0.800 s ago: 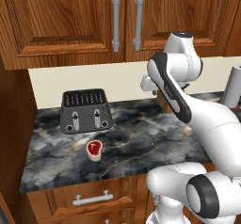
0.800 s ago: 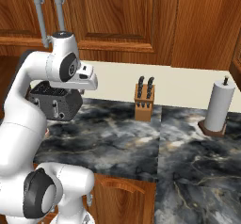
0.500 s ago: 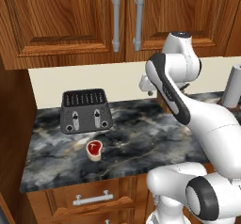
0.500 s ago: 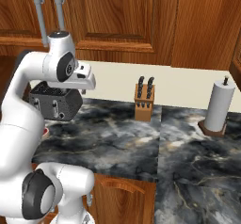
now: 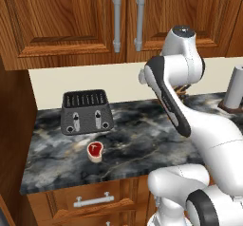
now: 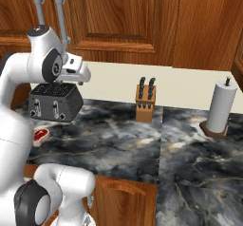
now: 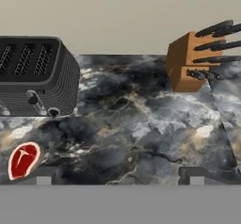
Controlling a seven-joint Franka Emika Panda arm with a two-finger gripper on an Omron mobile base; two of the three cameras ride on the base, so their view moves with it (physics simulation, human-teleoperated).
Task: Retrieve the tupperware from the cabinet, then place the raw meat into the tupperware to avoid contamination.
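You had the large brown wooden cabinet (image 5: 95, 21) with its two raised-panel doors shut, vertical silver bar handles (image 5: 127, 21) side by side at twelve o'clock above the dark marbled table (image 5: 133, 144), so the tupperware could not be seen. The small red steak with a pale fat rim (image 5: 95, 150) lay bare on the table, just in front of the dark grey slotted toaster (image 5: 87, 111), at about eight o'clock in the hand view. Your jaws (image 7: 117, 180) stood wide apart, empty, raised over the table and looking across it toward the wooden knife block (image 7: 200, 60) at two o'clock. I judged the handles the risk: they sit so close that a sloppy reach could catch both or slip off.
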